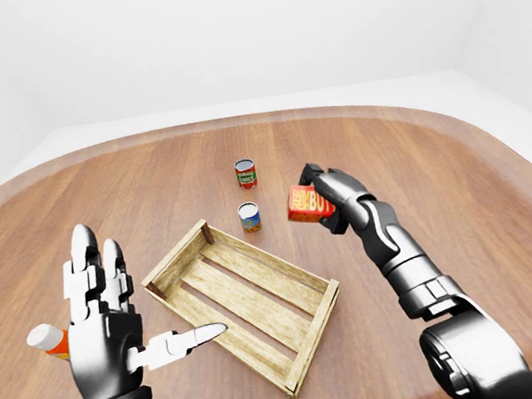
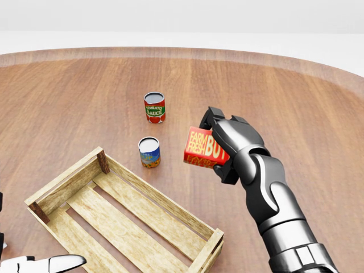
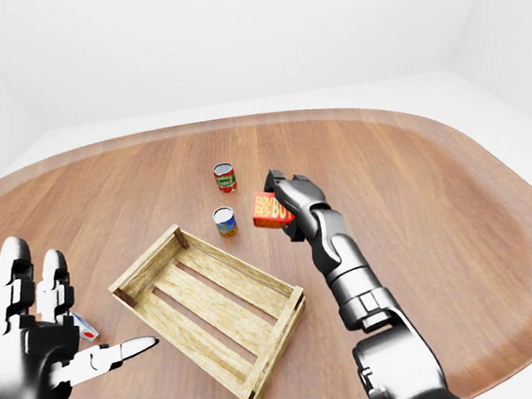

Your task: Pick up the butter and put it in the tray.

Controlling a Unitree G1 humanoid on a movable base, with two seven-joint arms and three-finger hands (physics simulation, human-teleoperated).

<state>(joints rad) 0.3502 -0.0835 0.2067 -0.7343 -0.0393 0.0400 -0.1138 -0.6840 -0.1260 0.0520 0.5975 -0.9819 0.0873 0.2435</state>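
The right hand (image 2: 227, 149) clamps its fingers on the red butter box (image 2: 203, 149), held above the table beside the wooden tray (image 2: 122, 210); the left hand (image 1: 103, 321) spreads its fingers apart.

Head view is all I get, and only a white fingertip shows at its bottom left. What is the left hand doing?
Observer: In the left-eye view the left hand is raised, open and empty, fingers spread, to the left of the wooden tray, well apart from the butter in the right hand.
Operator: Anything on the table near that left hand?
Observer: Yes, a small white-capped orange object peeks out at the hand's left edge; I cannot tell what it is.
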